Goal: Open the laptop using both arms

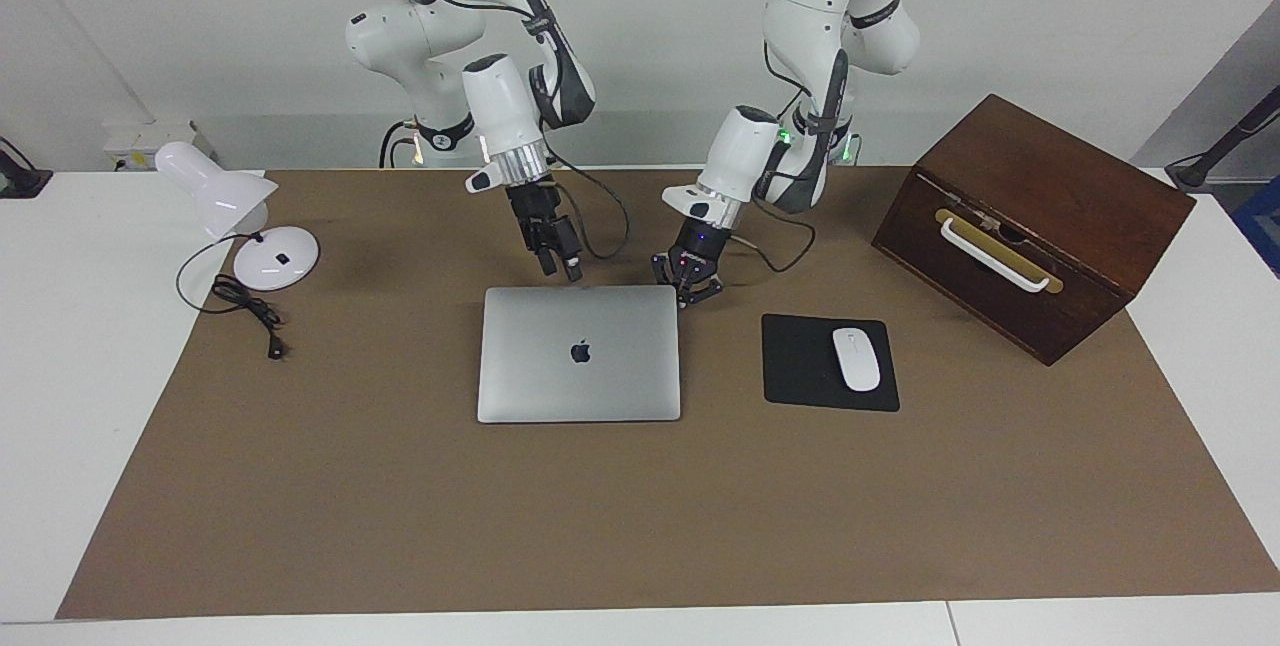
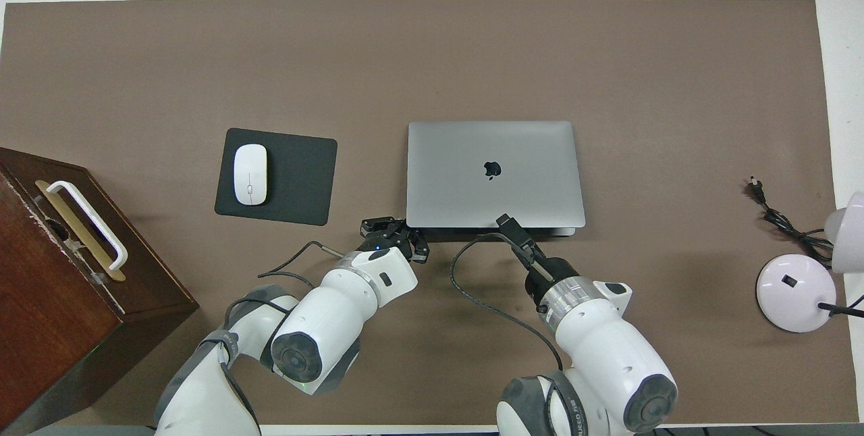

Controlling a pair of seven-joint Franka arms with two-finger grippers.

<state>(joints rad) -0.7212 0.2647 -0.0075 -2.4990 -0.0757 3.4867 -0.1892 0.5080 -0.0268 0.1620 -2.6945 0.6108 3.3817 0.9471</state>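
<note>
Okay, facing view: your laptop (image 1: 579, 354) lies slightly open mid-worktop. Left gripper (image 1: 688, 292), jaws pressed together, sits at its robot-side corner toward the mouse pad (image 1: 829, 363). Right gripper (image 1: 570, 271) is over the robot-side edge; jaws unclear.

Overhead view: laptop (image 2: 495, 174) slightly open, left gripper (image 2: 399, 231) at the corner, right gripper (image 2: 506, 222) over the edge.

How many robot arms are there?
2. The left arm points down at the laptop's corner nearest the mouse pad; the right arm over its edge nearest the robots.

Slightly open silver laptop (image 1: 579, 354), mid-table
</note>
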